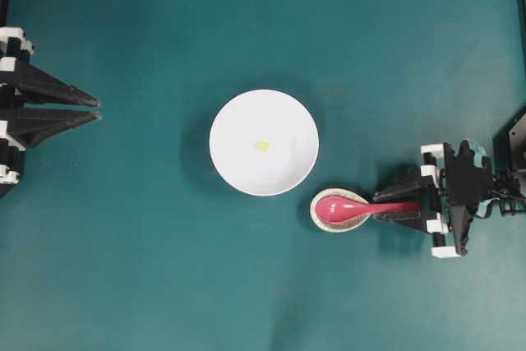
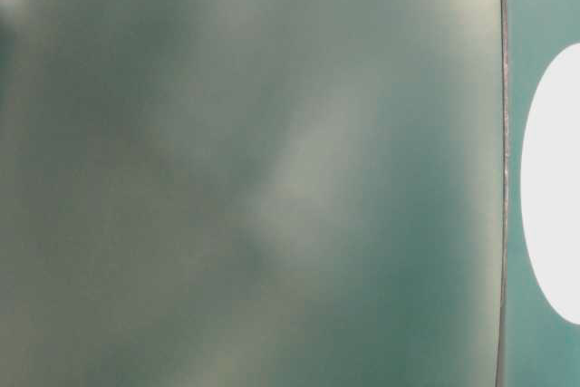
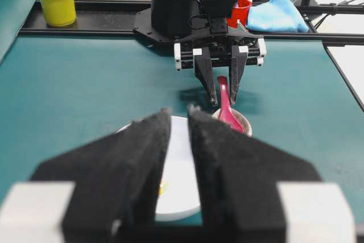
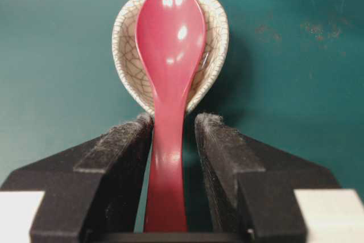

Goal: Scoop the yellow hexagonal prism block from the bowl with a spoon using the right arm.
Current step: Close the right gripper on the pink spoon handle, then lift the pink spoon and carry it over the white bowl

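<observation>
1. The step in hand looks like the spoon pickup: the right gripper (image 4: pixel 173 135) is parked around the handle of the pink-red spoon (image 1: pixel 362 207), jaws spread wide, a sliver of gap seen on each side, so nothing is grasped yet.
2. The spoon's scoop is resting in a small crackled oval dish (image 4: pixel 219 38), just beside the big white bowl (image 1: pixel 226 121).
3. The yellow hexagonal prism block (image 1: pixel 262 146) is sat near the bowl's middle, untouched.
4. Next up, probably: jaws squeezed squarely on the handle, then a clean lift out of the dish.
5. The left gripper (image 3: pixel 180 140) is idling well apart at the table edge, fingers only slightly parted, nothing held.
</observation>
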### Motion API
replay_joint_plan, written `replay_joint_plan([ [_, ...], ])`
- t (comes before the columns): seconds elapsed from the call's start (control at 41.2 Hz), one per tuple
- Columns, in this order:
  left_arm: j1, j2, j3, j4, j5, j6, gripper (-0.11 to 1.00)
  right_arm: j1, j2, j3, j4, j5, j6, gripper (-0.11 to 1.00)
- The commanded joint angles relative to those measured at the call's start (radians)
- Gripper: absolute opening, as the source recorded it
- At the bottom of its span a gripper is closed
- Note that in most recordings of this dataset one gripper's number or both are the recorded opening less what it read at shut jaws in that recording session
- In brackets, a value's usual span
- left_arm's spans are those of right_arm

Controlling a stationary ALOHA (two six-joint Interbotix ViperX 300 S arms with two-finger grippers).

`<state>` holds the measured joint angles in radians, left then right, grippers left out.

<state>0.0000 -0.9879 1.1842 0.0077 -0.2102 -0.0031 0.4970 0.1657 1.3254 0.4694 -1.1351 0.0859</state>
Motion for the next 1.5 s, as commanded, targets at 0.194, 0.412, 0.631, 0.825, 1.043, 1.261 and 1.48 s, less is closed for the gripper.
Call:
replay_joint_plan([
  [0.194,0.002,0.009,-0.025,0.003,-0.005,0.000,0.19,0.005,-0.012,-0.005,-0.012,-0.009,-0.011,0.43],
  [0.412,0.000,0.009,-0.025,0.002,-0.005,0.000,0.19,0.003,-0.011,-0.005,-0.012,-0.012,-0.011,0.43],
  [0.631,0.000,0.009,-0.025,0.003,-0.005,0.000,0.19,0.005,-0.011,-0.005,-0.011,-0.015,-0.011,0.43],
  [0.825,0.000,0.009,-0.025,0.003,-0.005,0.000,0.19,0.003,-0.011,-0.005,-0.009,-0.015,-0.012,0.42],
  [1.043,0.002,0.009,-0.026,0.003,-0.005,0.000,0.19,0.005,-0.011,-0.008,-0.003,-0.020,-0.014,0.40],
  [1.261,0.000,0.009,-0.026,0.002,-0.005,0.000,0.19,0.003,-0.028,-0.009,-0.002,-0.029,-0.014,0.25],
  [1.48,0.000,0.008,-0.026,0.003,-0.005,0.000,0.19,-0.002,-0.140,-0.014,-0.002,0.034,-0.025,0.25],
])
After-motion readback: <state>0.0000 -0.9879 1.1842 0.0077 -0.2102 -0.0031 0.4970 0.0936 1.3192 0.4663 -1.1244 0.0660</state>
